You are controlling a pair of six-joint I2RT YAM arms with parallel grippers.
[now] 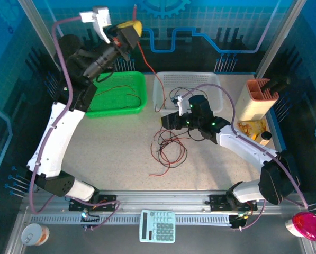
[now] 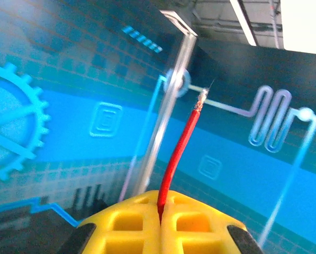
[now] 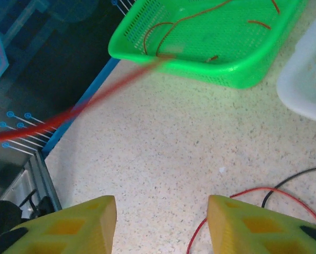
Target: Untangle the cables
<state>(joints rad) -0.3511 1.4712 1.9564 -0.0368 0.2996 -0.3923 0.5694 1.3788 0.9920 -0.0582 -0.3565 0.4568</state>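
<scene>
Red and black cables (image 1: 170,144), loosely tangled

Cables (image 1: 169,156) on table (image 1: 115,151), basket (image 1: 210,76) just behind — calculator (image 1: 158,226) in front

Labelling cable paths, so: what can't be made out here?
- Top view: the right arm covers the tangle's upper part; crossings too thin to order.
- Right wrist view: red cable blurred, cut by the left edge.
- Left wrist view: left gripper hides its red cable's lower run.

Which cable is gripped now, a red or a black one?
A red cable, clamped between the shut jaws of the left gripper; the others lie loose.
</scene>
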